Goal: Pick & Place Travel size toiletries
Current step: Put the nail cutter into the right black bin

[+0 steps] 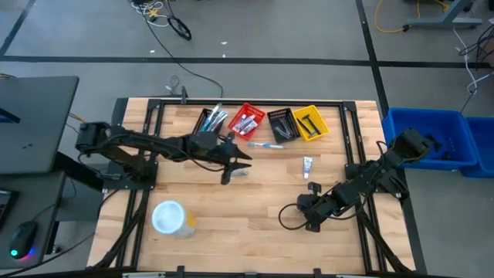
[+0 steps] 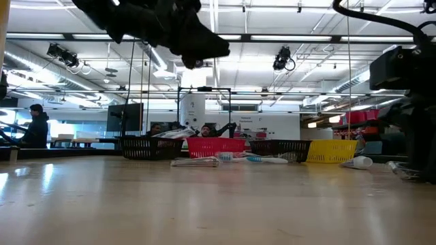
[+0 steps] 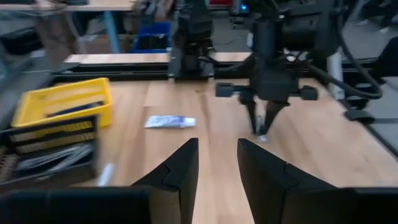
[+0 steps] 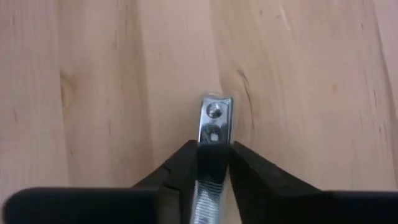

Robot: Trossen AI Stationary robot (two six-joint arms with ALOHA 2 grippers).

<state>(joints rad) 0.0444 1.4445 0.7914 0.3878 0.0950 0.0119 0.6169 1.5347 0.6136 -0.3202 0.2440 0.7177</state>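
Gripping a silvery nail clipper (image 4: 214, 127), the right gripper (image 4: 213, 163) is lowered onto the surface (image 4: 93, 93); the left gripper (image 3: 217, 168) is held open above it.

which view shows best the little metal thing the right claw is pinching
The right wrist view: the metal clipper fills the centre, clamped in the right claw over bare wood. The high view shows only a speck there; the left wrist view a blurred glimpse; the low view hides it.

Red basket (image 1: 247, 120), yellow basket (image 1: 310, 123) and black baskets (image 1: 280, 126) are showing; a silvery clipper (image 4: 214, 121) is gleaming.
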